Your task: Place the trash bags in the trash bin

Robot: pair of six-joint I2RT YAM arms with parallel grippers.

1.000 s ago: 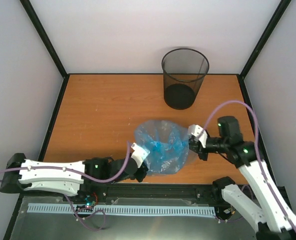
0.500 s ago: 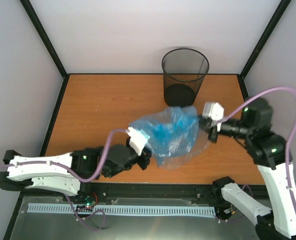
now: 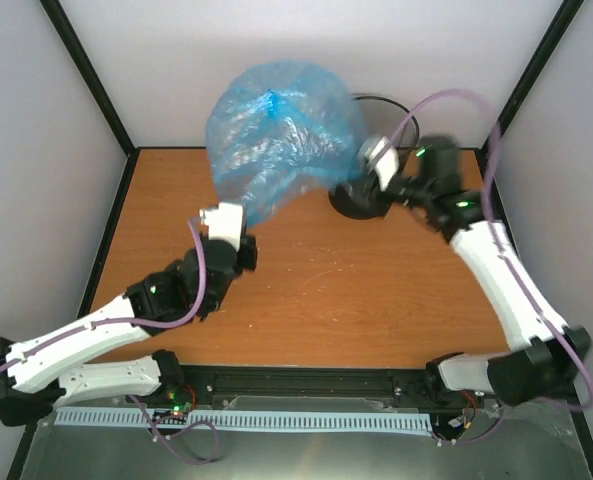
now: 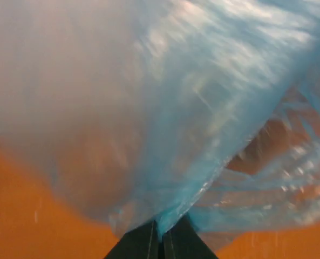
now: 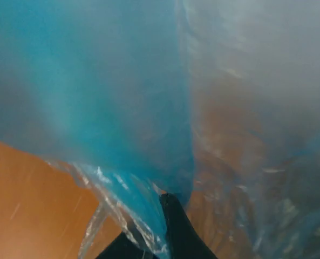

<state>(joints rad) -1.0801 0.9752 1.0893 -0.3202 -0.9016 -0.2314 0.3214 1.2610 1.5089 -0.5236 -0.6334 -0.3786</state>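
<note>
The light-blue translucent trash bag (image 3: 281, 135) billows high in the air over the back of the table, stretched between both grippers. My left gripper (image 3: 244, 225) is shut on the bag's lower left edge; the left wrist view shows film (image 4: 165, 162) pinched between the black fingers. My right gripper (image 3: 361, 178) is shut on the bag's right edge, and the bag fills the right wrist view (image 5: 122, 108). The black wire-mesh trash bin (image 3: 371, 200) stands at the back right, mostly hidden behind the bag and the right gripper.
The orange wooden table (image 3: 306, 290) is bounded by grey walls with black frame posts at the left, back and right. A purple cable (image 3: 446, 100) loops above the right arm. A metal rail runs along the near edge.
Both grippers have lifted the bag from low on the table's front to high over the back. The bag has ballooned open. The right gripper moved up beside the bin; the left arm stretched forward.
</note>
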